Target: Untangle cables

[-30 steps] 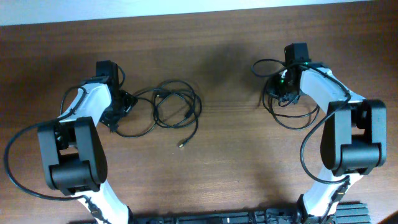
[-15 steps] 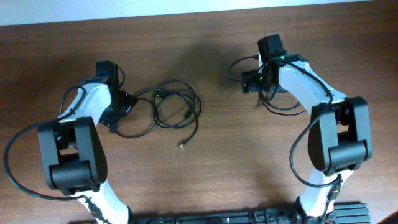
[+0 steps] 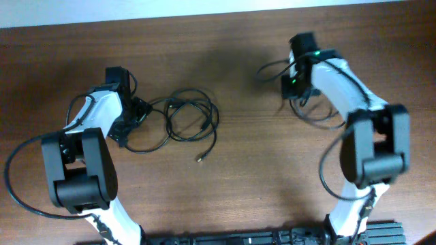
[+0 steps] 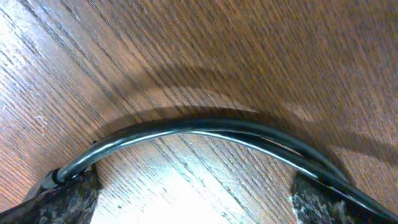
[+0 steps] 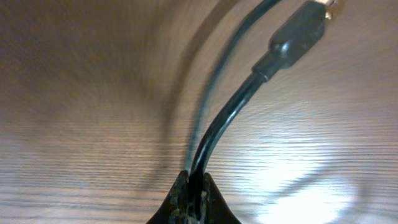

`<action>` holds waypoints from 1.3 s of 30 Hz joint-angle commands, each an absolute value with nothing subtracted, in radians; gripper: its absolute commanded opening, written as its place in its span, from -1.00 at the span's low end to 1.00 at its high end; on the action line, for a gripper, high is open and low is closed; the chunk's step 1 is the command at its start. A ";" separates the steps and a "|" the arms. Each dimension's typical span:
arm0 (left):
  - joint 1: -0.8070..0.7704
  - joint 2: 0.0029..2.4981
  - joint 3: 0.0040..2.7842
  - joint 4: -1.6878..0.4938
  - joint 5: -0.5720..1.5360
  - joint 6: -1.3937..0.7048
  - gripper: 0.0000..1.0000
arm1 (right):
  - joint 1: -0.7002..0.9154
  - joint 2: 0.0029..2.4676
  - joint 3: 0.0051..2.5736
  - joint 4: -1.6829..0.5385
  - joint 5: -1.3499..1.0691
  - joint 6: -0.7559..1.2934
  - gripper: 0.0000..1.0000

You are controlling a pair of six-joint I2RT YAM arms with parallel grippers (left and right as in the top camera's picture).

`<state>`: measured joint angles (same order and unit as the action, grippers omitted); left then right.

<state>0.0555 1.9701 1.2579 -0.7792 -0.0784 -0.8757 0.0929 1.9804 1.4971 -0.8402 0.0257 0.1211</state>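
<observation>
Cables (image 3: 192, 120) lie in a loose tangle on the left half of the worktop (image 3: 259, 184), their overlapping coils stretched mostly left to right, from your left gripper (image 3: 138, 110) toward the middle. One tail drops from the right side of the coils and ends in a loose plug (image 3: 199, 158) that points down toward the near edge, clear of the rest. In your left wrist view the left gripper (image 4: 186, 202) is spread wide, one fingertip (image 4: 62, 196) in the lower left corner and the other in the lower right. A glossy double strand (image 4: 205, 132) arches from side to side between them, raised off the wood, but nothing is pinched there. Your right gripper (image 3: 291, 82) is right of the middle of the worktop, well apart from the tangle, with a thin blurred loop of the held cable (image 3: 267, 68) showing just to its left. In the right wrist view the right gripper (image 5: 191, 200) is clenched on the held cable (image 5: 221, 127), which climbs from the fingertips up and to the right, long axis diagonal. It ends in a moulded plug (image 5: 297, 34) whose tip points at the upper right corner. A second, blurred strand runs just beside it.
</observation>
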 commanded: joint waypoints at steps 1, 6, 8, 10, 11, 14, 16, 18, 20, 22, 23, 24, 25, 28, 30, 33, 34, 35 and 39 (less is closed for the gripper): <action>0.059 2.017 1.224 -0.799 -0.056 -0.878 0.98 | -0.010 1.777 1.559 -0.832 0.031 -0.022 -0.92; 0.059 2.017 1.224 -0.798 -0.056 -0.878 0.98 | -0.268 1.738 1.559 -0.745 0.031 -0.239 -0.92; 0.059 2.017 1.224 -0.798 -0.056 -0.878 0.98 | -0.361 1.773 1.559 -0.610 0.031 -0.241 -0.92; 0.059 2.017 1.224 -0.798 -0.056 -0.878 0.98 | -0.425 1.799 1.558 -0.472 0.031 -0.290 -0.92; 0.059 2.017 1.224 -0.798 -0.056 -0.878 0.98 | -0.449 1.817 1.558 -0.397 0.031 -0.324 -0.92; 0.059 2.017 1.224 -0.798 -0.056 -0.878 0.98 | -0.497 1.890 1.558 -0.151 -0.002 -0.419 -0.92; 0.059 2.017 1.224 -0.798 -0.056 -0.878 0.98 | -0.506 1.963 1.558 0.085 -0.147 -0.441 -0.92; 0.059 2.017 1.224 -0.798 -0.056 -0.878 0.98 | -0.503 2.015 1.558 0.235 -0.271 -0.440 -0.92; 0.059 2.017 1.224 -0.798 -0.056 -0.878 0.98 | -0.503 2.093 1.559 0.318 -0.281 -0.429 -0.92; 0.059 2.017 1.224 -0.798 -0.056 -0.878 0.98 | -0.503 2.212 1.559 0.314 -0.280 -0.429 -0.59; 0.059 2.017 1.224 -0.798 -0.056 -0.878 0.98 | -0.503 2.242 1.559 0.307 -0.277 -0.377 0.11; 0.059 2.017 1.224 -0.798 -0.056 -0.878 0.98 | -0.504 2.247 1.559 0.295 -0.277 -0.294 0.88; 0.059 2.017 1.224 -0.798 -0.056 -0.878 0.98 | -0.505 2.243 1.559 0.295 -0.278 -0.236 0.98; 0.059 2.017 1.224 -0.798 -0.056 -0.878 0.98 | -0.505 2.160 1.559 0.180 -0.278 -0.174 0.97; 0.059 2.017 1.224 -0.798 -0.056 -0.878 0.98 | -0.505 2.071 1.559 0.068 -0.279 -0.173 0.98; 0.059 2.017 1.224 -0.798 -0.056 -0.878 0.98 | -0.503 1.852 1.559 -0.201 -0.292 -0.068 0.98; 0.059 2.017 1.224 -0.798 -0.056 -0.878 0.98 | -0.503 1.783 1.559 -0.309 -0.293 0.007 0.97; 0.059 2.017 1.224 -0.798 -0.056 -0.878 0.98 | -0.503 1.725 1.559 -0.433 -0.303 0.080 0.97; 0.059 2.017 1.224 -0.794 -0.056 -0.878 0.98 | -0.468 1.671 1.559 -0.725 -0.578 0.167 0.98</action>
